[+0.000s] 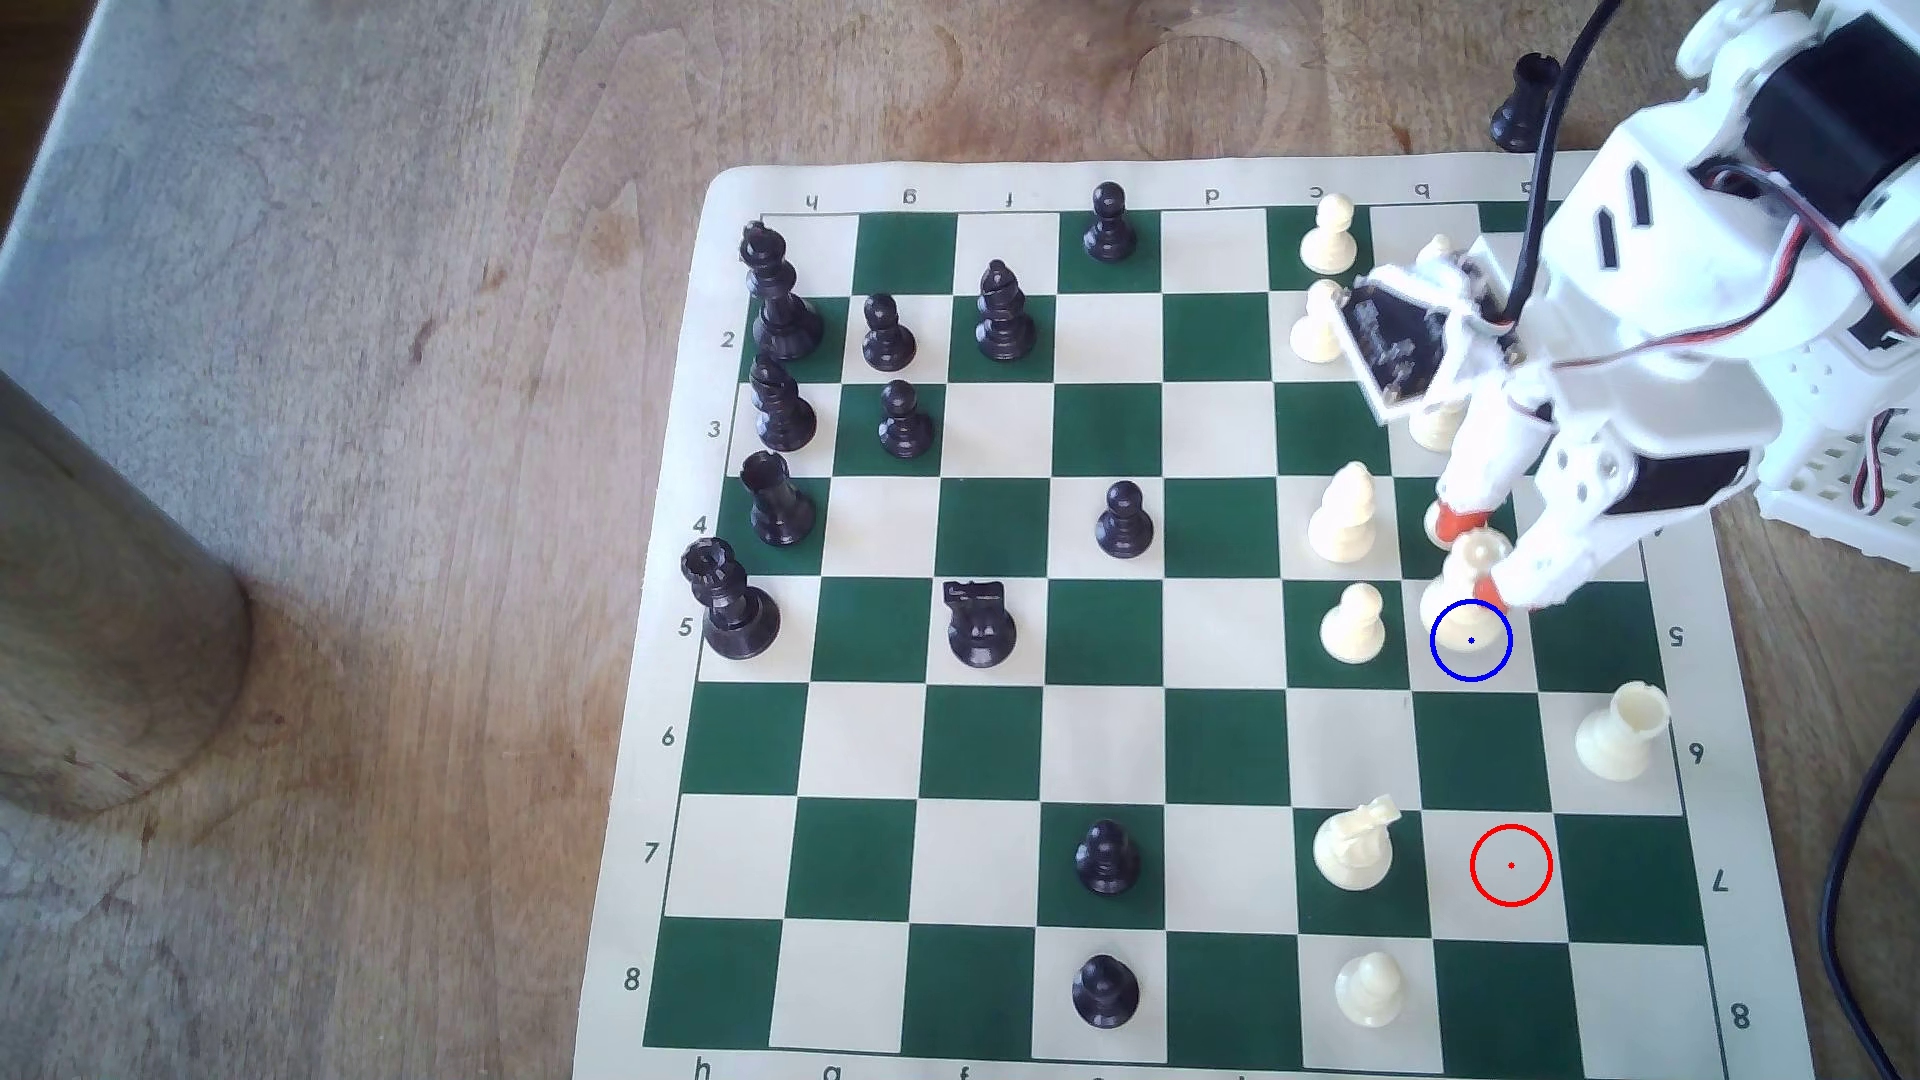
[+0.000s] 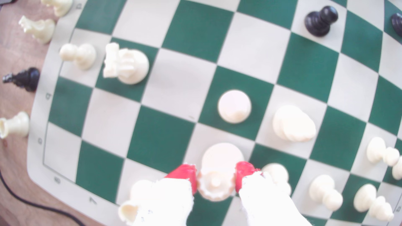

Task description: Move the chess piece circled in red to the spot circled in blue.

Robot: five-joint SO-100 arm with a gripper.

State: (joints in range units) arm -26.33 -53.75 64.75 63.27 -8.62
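The chess piece (image 1: 1473,561), a cream queen with a toothed coronet, stands between my gripper's (image 1: 1481,556) orange fingertips (image 1: 1455,522), which are shut on its head. Its base overlaps the far edge of the spot (image 1: 1471,641), the cream square ringed in blue. In the wrist view the red fingertips (image 2: 185,173) press both sides of the chess piece's (image 2: 216,184) coronet, and its round base lies over a cream square. Whether the base touches the board I cannot tell. The red-ringed square (image 1: 1511,865) is bare.
A cream pawn (image 1: 1353,623) and bishop (image 1: 1343,514) stand just to the exterior view's left of the spot. A cream rook (image 1: 1621,732) and knight (image 1: 1354,846) are nearer the front. Black pieces fill the board's left side. A cable (image 1: 1860,831) runs off the mat's right edge.
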